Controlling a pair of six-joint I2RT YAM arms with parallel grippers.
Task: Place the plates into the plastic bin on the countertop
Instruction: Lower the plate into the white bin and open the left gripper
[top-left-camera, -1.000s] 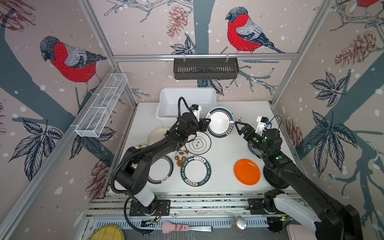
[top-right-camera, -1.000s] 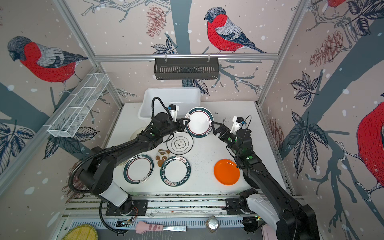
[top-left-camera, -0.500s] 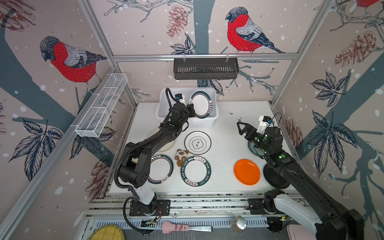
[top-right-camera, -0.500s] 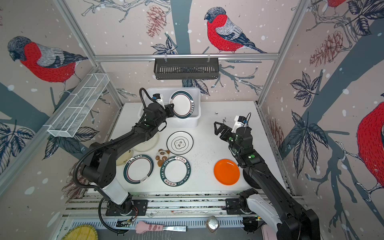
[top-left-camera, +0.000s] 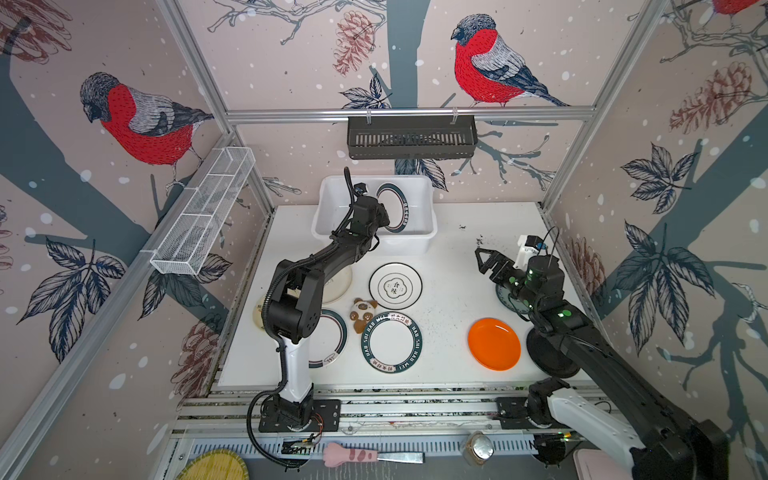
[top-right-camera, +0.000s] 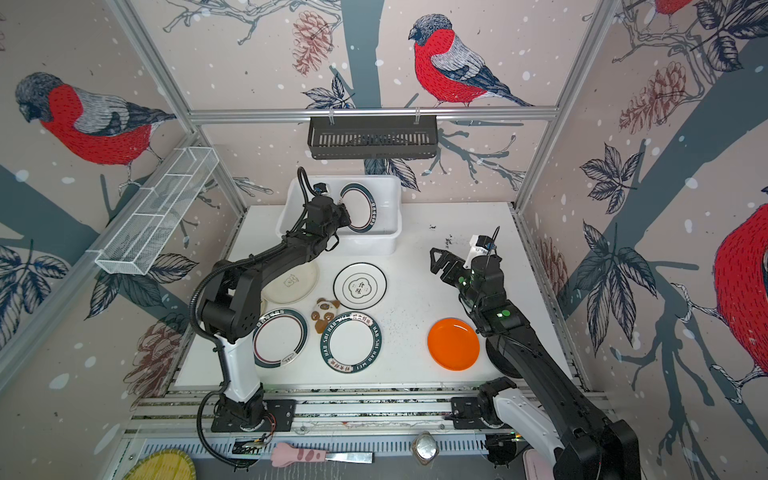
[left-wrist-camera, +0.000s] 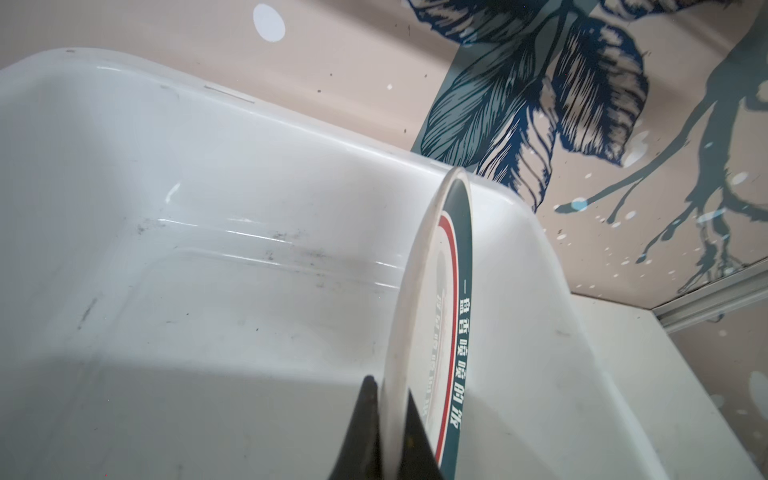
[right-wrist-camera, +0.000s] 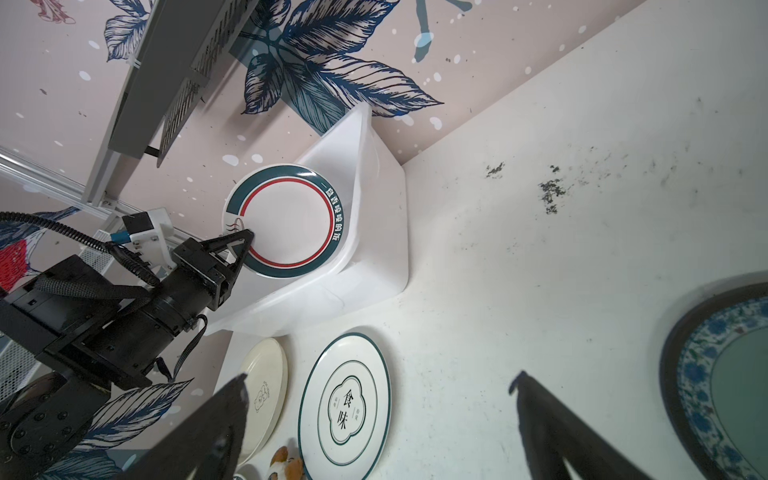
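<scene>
Green-rimmed white round plate (top-left-camera: 394, 208) is now held on edge, partly down inside the white rectangular plastic bin (top-left-camera: 409, 246); a second ago it hung over the white surface (top-left-camera: 449, 266) beside the bin. The left gripper (left-wrist-camera: 388, 386) is clamped on its rim, and the right gripper (top-left-camera: 481, 260) hangs wide open and empty. Release looks next; other dishes, among them an orange plate (top-left-camera: 493, 344), wait on the surface.

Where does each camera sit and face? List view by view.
Top views: high at the front, looking down on the countertop; left arm, right arm show.
Left wrist: faces into the plastic bin; left tool pinching the green-rimmed plate.
Right wrist: faces across toward the bin; open right tool.
All share plate and bin.
</scene>
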